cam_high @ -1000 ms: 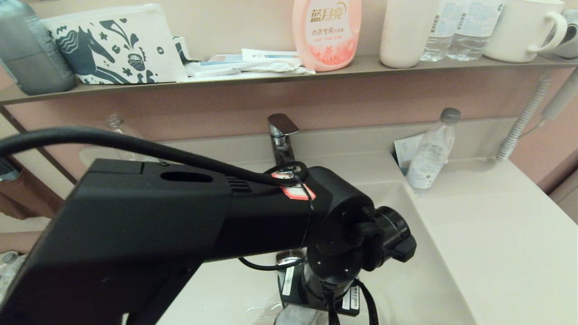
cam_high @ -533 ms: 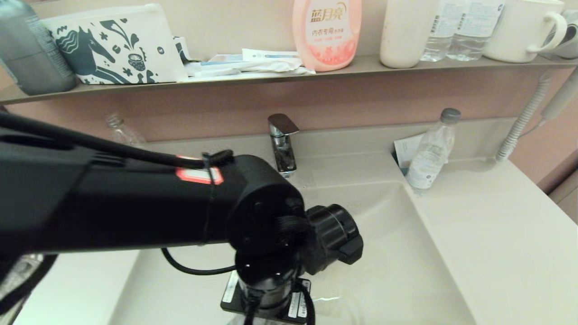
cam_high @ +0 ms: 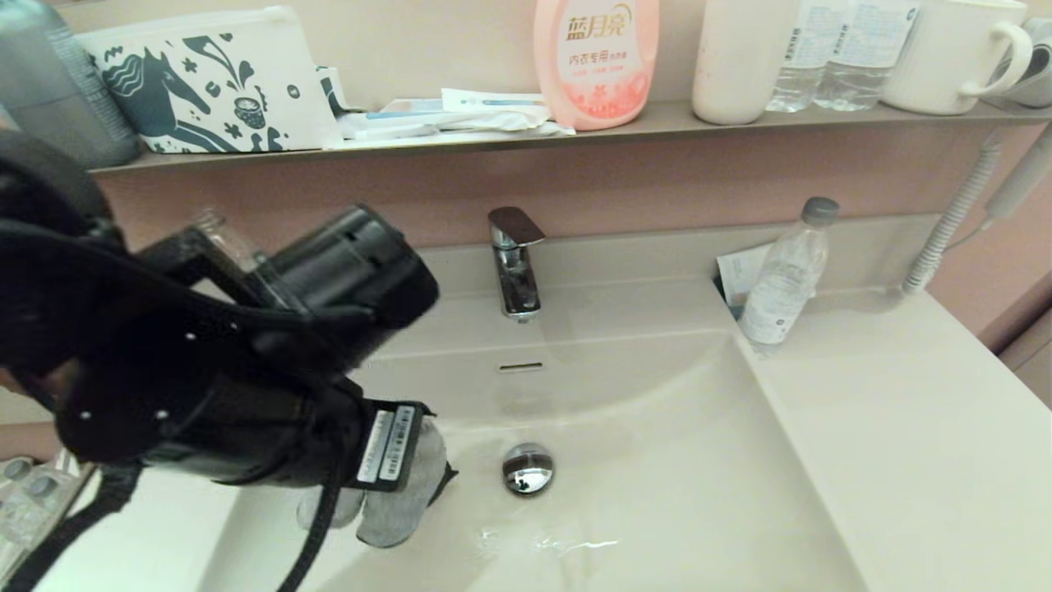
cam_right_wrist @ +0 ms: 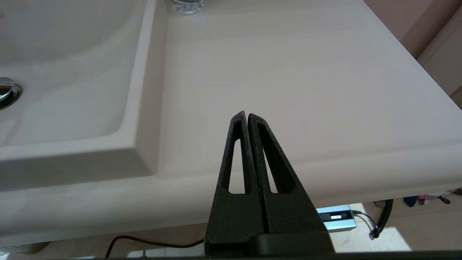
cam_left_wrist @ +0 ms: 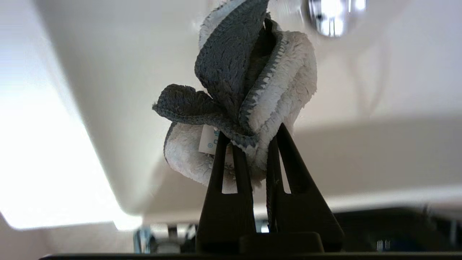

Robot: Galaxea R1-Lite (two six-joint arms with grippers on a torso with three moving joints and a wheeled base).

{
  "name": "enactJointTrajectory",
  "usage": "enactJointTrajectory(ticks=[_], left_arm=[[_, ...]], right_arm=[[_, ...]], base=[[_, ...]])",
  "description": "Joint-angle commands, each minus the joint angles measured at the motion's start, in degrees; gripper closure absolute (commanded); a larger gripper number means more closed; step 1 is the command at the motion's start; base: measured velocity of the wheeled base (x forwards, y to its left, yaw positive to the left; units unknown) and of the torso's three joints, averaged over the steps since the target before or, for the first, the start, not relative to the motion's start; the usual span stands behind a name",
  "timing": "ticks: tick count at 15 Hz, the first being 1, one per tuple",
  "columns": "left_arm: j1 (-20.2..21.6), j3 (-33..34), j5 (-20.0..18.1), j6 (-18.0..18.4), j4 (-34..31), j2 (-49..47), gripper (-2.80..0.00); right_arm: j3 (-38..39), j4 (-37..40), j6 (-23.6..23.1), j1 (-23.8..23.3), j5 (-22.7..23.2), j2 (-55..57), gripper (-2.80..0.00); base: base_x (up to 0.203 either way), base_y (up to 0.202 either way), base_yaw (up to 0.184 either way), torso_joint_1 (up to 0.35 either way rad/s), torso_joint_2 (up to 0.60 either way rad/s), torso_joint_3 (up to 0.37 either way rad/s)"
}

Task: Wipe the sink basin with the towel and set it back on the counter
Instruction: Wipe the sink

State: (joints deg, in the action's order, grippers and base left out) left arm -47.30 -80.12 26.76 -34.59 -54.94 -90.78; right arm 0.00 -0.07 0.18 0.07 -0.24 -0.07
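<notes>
**Grey towel held over the basin**

Grey-and-white towel [cam_left_wrist: 249, 90] hangs bunched, pinched by the left gripper [cam_left_wrist: 252, 139] above the basin [cam_high: 657, 460], left of the drain [cam_high: 528, 469]. Right gripper [cam_right_wrist: 247, 117], fingers pressed together, sits parked by the counter [cam_right_wrist: 288, 72] front edge.

Grey-and-white towel [cam_left_wrist: 252, 83], cream-beige sink basin [cam_high: 699, 460]

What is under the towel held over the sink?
Under the towel, pinched in the left gripper, lies bare sink basin near its left wall; the drain plug sits clear, off to one side. The patch directly beneath the cloth is covered, and contact cannot be judged.
</notes>
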Motion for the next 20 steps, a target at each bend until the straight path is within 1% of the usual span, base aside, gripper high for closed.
enactJointTrajectory(ticks=[1, 4, 6, 7, 8, 11, 13, 15, 18, 20], left_arm=[[5.88, 5.76, 0.08, 4.07, 8.66, 6.10, 0.00], [13.10, 17.52, -0.55, 8.41, 25.08, 7.57, 0.00], [17.98, 23.95, -3.43, 10.16, 34.02, 7.61, 0.00], [19.62, 25.73, -4.65, 10.92, 38.56, 6.69, 0.00], [20.66, 27.10, -5.04, 11.78, 42.88, 4.97, 0.00], [24.33, 31.70, -5.35, 15.82, 54.70, 0.48, 0.00], [26.19, 32.91, -5.63, 16.56, 59.02, -1.81, 0.00], [26.73, 33.23, -5.82, 16.77, 61.37, -3.37, 0.00], [22.62, 32.95, -5.42, 15.78, 64.18, -4.81, 0.00], [20.20, 31.61, -3.80, 15.07, 64.51, -6.80, 0.00]], right_arm=[[0.00, -0.01, -0.01, 0.01, -0.02, 0.07, 0.00], [0.00, -0.01, -0.01, 0.01, -0.02, 0.07, 0.00], [0.00, -0.01, -0.01, 0.01, -0.02, 0.07, 0.00], [0.00, -0.01, 0.00, 0.01, -0.01, 0.07, 0.00], [0.00, -0.01, -0.01, 0.01, -0.02, 0.07, 0.00], [0.00, -0.01, 0.02, 0.01, -0.02, 0.07, 0.00], [0.00, -0.01, -0.01, 0.01, -0.02, 0.07, 0.00], [0.00, -0.01, -0.01, 0.01, -0.02, 0.07, 0.00], [0.00, -0.01, 0.00, 0.01, -0.02, 0.07, 0.00], [0.00, -0.01, -0.01, 0.01, -0.02, 0.07, 0.00]], base=[[0.000, 0.000, 0.000, 0.000, 0.00, 0.000], [0.000, 0.000, 0.000, 0.000, 0.00, 0.000], [0.000, 0.000, 0.000, 0.000, 0.00, 0.000], [0.000, 0.000, 0.000, 0.000, 0.00, 0.000], [0.000, 0.000, 0.000, 0.000, 0.00, 0.000], [0.000, 0.000, 0.000, 0.000, 0.00, 0.000], [0.000, 0.000, 0.000, 0.000, 0.00, 0.000], [0.000, 0.000, 0.000, 0.000, 0.00, 0.000], [0.000, 0.000, 0.000, 0.000, 0.00, 0.000], [0.000, 0.000, 0.000, 0.000, 0.00, 0.000]])
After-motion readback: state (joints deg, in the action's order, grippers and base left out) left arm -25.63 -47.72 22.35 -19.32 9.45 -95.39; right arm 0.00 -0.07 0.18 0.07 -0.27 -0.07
